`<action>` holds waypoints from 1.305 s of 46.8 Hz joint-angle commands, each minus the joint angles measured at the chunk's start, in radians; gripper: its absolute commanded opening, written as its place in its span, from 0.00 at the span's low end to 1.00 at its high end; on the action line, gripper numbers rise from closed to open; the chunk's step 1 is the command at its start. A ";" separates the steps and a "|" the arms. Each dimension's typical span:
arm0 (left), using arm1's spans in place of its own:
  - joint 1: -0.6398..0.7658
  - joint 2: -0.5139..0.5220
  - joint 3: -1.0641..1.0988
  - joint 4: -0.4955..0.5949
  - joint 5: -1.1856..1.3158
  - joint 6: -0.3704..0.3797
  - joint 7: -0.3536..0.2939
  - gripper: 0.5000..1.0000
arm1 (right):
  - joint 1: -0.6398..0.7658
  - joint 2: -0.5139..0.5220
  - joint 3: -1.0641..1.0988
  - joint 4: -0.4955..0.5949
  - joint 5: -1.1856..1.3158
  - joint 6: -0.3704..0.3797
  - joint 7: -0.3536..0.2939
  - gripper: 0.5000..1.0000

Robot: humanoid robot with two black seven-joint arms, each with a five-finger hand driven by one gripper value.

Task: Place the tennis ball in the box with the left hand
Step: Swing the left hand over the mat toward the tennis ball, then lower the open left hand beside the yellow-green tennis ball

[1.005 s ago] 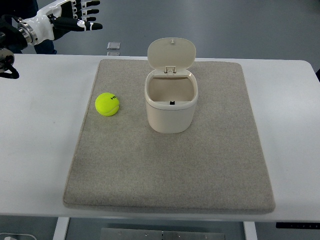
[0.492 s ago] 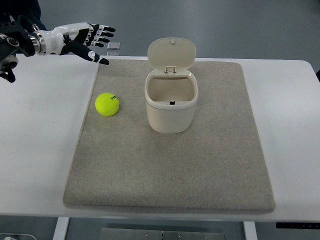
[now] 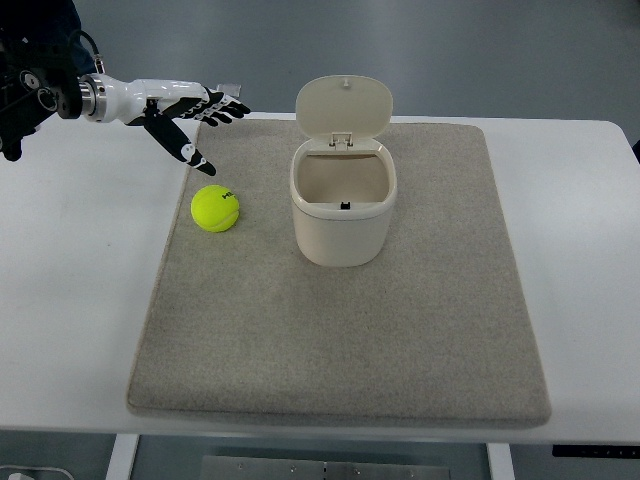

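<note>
My left hand point(image 3: 190, 110) hovers in the upper left of frame, fingers spread wide, holding nothing, thumb pointing down toward the tennis ball point(image 3: 215, 209). Ball sits on the grey mat point(image 3: 340, 330), left-centre, just below my hand and apart from it. Box point(image 3: 343, 205) w/ lid up stands right of ball, centre of frame, on the grey mat.

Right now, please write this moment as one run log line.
left robot hand: open, above mat | ball: on mat, not held | box: lid open
</note>
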 commanded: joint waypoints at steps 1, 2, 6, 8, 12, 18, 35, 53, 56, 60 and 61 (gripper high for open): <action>-0.001 0.038 0.001 -0.059 0.037 0.000 0.000 0.97 | 0.000 0.000 0.000 0.000 -0.001 0.000 0.001 0.88; -0.001 0.047 0.001 -0.074 0.057 0.000 0.000 0.97 | 0.000 0.000 0.000 0.000 0.001 0.000 0.001 0.88; 0.002 0.087 -0.002 -0.128 0.140 0.002 0.000 0.97 | 0.000 0.000 0.000 0.000 -0.001 0.000 0.000 0.88; 0.005 0.104 -0.002 -0.150 0.167 0.003 -0.003 0.97 | 0.000 0.000 0.000 0.001 -0.001 0.000 0.000 0.88; 0.007 0.118 -0.002 -0.165 0.178 0.003 -0.014 0.97 | 0.000 0.000 0.000 0.000 -0.001 0.000 0.001 0.88; 0.016 0.119 -0.001 -0.161 0.178 0.008 -0.012 0.97 | 0.000 0.000 0.000 0.001 -0.001 0.000 0.000 0.88; 0.090 0.126 -0.013 -0.141 0.171 0.026 -0.015 0.97 | -0.002 0.000 0.000 0.000 0.001 0.000 0.000 0.88; 0.116 0.112 -0.015 -0.127 0.154 0.103 -0.021 0.97 | 0.000 0.000 0.000 0.000 -0.001 0.000 0.000 0.88; 0.116 0.110 -0.015 -0.127 0.152 0.121 -0.021 0.97 | 0.000 0.000 0.000 0.000 0.001 0.000 0.000 0.88; 0.116 0.104 -0.015 -0.127 0.148 0.129 -0.021 0.97 | -0.002 0.000 0.000 0.000 0.001 0.000 0.000 0.88; 0.116 0.101 -0.015 -0.127 0.146 0.129 -0.021 0.97 | 0.000 0.000 0.000 0.001 0.001 0.000 0.001 0.88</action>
